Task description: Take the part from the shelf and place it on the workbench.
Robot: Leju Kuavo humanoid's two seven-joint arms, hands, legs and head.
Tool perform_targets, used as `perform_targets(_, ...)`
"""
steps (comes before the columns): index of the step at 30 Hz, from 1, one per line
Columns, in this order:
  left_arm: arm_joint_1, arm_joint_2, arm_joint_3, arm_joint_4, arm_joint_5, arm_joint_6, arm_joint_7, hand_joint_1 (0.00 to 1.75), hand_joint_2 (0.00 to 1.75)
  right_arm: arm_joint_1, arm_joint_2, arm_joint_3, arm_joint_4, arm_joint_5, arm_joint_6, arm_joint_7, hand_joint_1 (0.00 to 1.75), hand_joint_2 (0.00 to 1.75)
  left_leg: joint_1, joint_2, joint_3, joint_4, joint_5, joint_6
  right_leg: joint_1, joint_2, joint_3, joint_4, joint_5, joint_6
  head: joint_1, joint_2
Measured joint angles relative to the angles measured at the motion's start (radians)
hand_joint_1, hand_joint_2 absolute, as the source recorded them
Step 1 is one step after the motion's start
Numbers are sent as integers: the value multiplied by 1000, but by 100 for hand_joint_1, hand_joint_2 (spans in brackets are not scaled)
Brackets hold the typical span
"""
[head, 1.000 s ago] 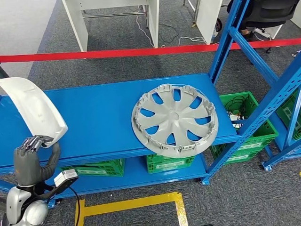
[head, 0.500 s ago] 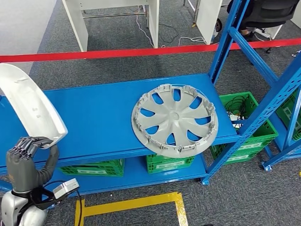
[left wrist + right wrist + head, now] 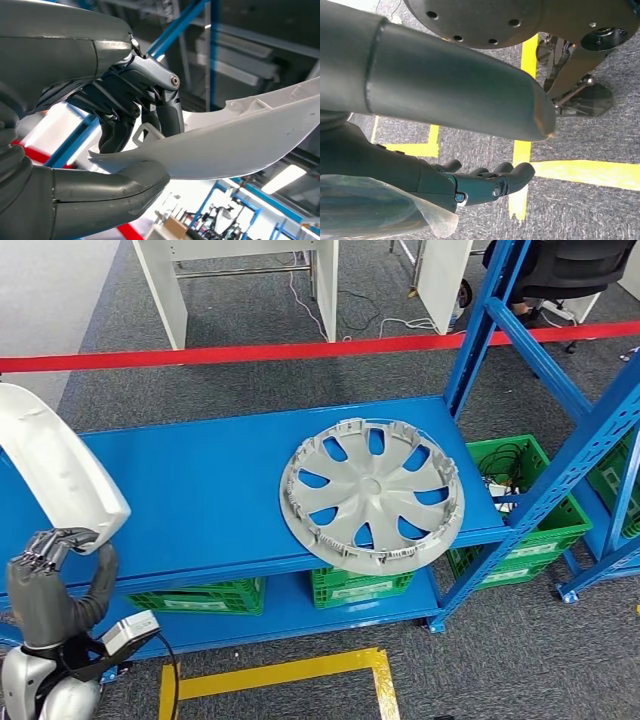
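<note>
The blue shelf (image 3: 226,490) spans mid-frame. At far left the white part (image 3: 56,465) runs lengthwise from upper left to lower right, its lower end pinched by the left hand (image 3: 45,580). The right hand (image 3: 486,182) hangs with fingers loosely extended, holding nothing.

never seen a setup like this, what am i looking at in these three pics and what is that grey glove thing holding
It is a humanoid robot with a camera high on its body and one at each wrist. The head view looks down at a blue shelf on which a silver hubcap lies flat, with green crates beneath. The grey glove is the robot's left hand, which grips the edge of a white curved panel, raised off the shelf. The left wrist view shows that grip up close: thumb on one side of the panel, fingers on the other. The right wrist view shows the right hand hanging with nothing in it above grey carpet with yellow tape.
</note>
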Motion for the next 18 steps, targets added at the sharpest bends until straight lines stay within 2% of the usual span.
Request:
perform_targets(10, 3, 6, -1, 0, -40, 0, -2, 175, 175, 0, 8, -1, 0, -4, -24, -6, 0, 0, 0, 0, 0, 0, 0, 0, 0, 0, 0, 0, 0, 0, 0, 0)
perform_targets(18, 46, 49, 28, -14, -34, 2, 26, 175, 175, -2, 40, 0, 1, 7, -49, -3, 0, 0, -2, 0, -3, 7, -3, 5, -2, -1, 0, -1, 1, 2, -2, 0)
